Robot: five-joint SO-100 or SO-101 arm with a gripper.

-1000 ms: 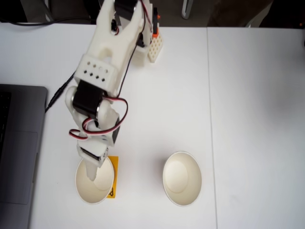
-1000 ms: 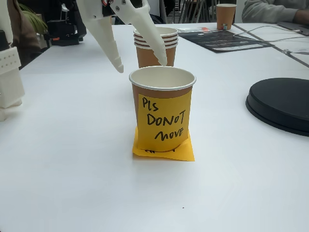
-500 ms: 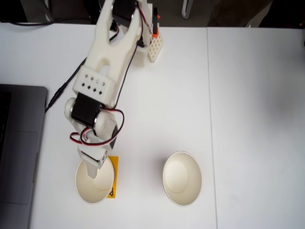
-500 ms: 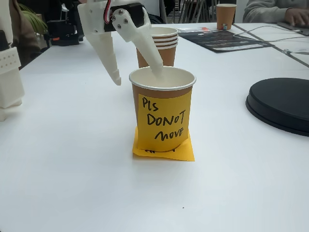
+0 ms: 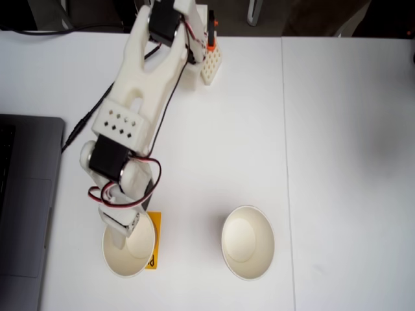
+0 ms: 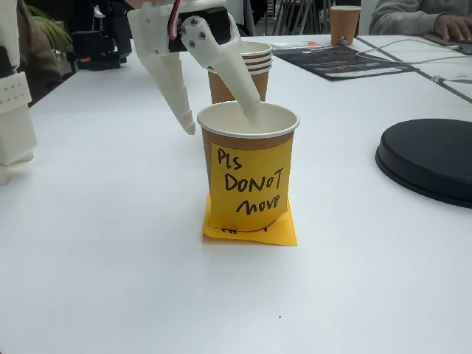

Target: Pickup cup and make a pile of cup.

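The gripper (image 6: pixel 221 122) is spread open astride the near cup's (image 6: pixel 247 166) rim, one finger inside, one outside.

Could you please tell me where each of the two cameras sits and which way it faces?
A fixed view: above the table, looking straight down at two cups, the arm reaching to the left cup; a laptop lies left.
Another fixed view: low at table height, looking level at the noted cup, a cup stack behind; the gripper straddles its rim, jaws open.
Shared: that cup, the gripper, the sticky note.
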